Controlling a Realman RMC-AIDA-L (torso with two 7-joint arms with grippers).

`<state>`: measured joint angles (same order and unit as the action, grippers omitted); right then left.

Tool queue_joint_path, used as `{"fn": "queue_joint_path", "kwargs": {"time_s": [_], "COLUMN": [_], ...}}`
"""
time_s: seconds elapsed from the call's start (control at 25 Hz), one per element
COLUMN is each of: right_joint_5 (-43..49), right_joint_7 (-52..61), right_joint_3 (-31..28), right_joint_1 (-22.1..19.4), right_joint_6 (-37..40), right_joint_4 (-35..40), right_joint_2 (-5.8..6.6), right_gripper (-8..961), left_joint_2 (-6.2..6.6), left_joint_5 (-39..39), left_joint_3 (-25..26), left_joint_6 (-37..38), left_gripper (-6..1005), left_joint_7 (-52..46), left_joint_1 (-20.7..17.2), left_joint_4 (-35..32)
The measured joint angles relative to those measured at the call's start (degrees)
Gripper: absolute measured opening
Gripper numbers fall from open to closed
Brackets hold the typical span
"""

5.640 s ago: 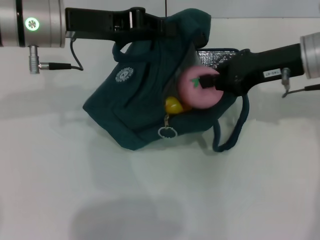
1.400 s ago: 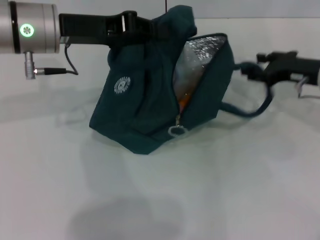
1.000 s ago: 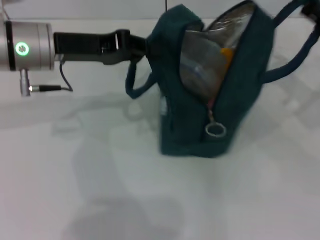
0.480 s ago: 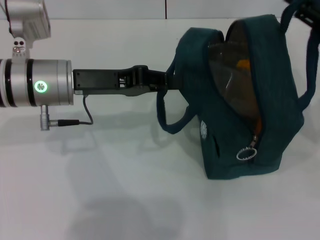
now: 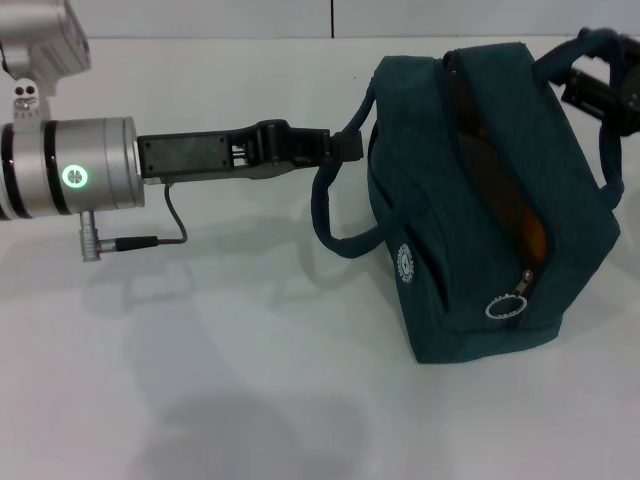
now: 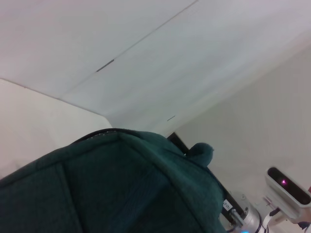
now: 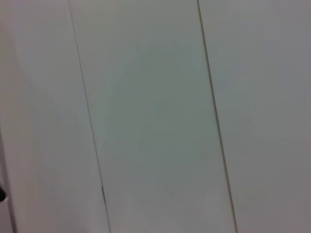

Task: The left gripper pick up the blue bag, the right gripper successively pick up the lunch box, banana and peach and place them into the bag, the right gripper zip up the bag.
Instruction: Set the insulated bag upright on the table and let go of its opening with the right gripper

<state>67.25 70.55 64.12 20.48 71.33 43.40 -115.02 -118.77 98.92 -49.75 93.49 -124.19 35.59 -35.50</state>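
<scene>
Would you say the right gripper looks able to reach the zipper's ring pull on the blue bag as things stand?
Probably yes. The ring pull hangs exposed on the near face of the blue bag, with nothing covering it. The right gripper sits at the bag's far upper corner by a handle, so it must come around the bag.

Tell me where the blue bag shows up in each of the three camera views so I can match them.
Head view: the blue bag stands right of centre, zipper partly open, the left gripper at its near handle.
Left wrist view: the bag fills the lower part of the picture.
Right wrist view: the bag is not in it; only pale panels show.
Shared landmark: the bag's dark teal fabric, in the head and left wrist views.
</scene>
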Motion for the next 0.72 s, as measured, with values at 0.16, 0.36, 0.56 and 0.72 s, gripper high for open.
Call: {"fn": "queue_joint_path", "kwargs": {"time_s": [0.16,0.36,0.56,0.72], "right_joint_5": [2.4,6.1,9.5,9.5], "right_joint_7": [2.0,5.3,7.5,7.4], "right_joint_3": [0.3,0.4,0.4,0.3], "right_joint_1": [0.1,0.7,2.4,6.2], "right_joint_6": [-0.2,-0.4,-0.8,-1.4], "right_joint_4": [-0.1,-0.5,-3.0,-8.8], "right_joint_2": [-0.06,0.08,-0.03,-0.1], "right_gripper": [586,585,585,585], "left_joint_2": [-0.06,0.18,0.18,0.0], "left_joint_5": [0.0,-0.3,-0.4,-0.8], "left_joint_3": [-0.1,0.6,3.1,3.2], "left_joint_6": [0.0,-0.1,-0.8,-1.0], "left_gripper": [75,75,76,113], "left_joint_7": [0.9,4.4,10.7,15.1], "left_joint_1": [0.5,0.0,-1.7,-3.4], "left_joint_4": [0.0,0.0,0.9,1.8]}}
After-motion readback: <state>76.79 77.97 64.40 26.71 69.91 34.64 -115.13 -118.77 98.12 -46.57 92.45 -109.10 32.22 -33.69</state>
